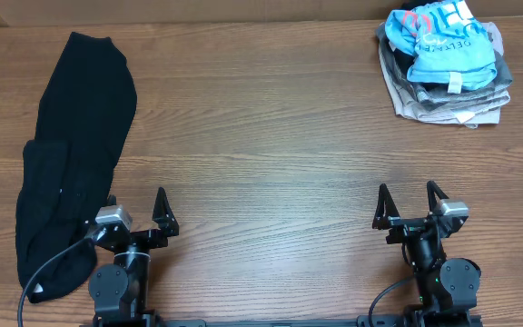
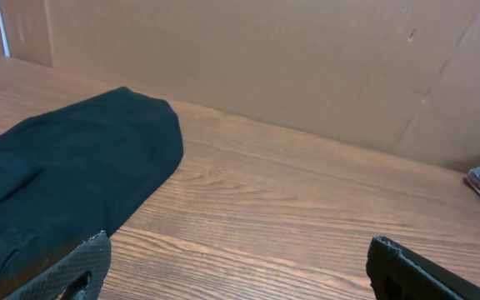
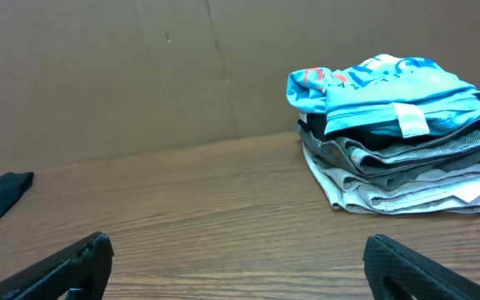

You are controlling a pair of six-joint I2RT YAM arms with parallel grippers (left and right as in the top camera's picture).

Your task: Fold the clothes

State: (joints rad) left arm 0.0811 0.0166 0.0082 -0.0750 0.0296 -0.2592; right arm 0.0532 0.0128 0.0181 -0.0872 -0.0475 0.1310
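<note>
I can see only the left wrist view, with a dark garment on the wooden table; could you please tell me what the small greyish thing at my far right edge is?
Observer: It is a stack of folded grey and beige clothes, topped by a light blue T-shirt with pink-and-white lettering.
Operator: Thank you; is the right gripper holding anything?
Observer: No, the right gripper is open and empty, well short of that stack.
</note>
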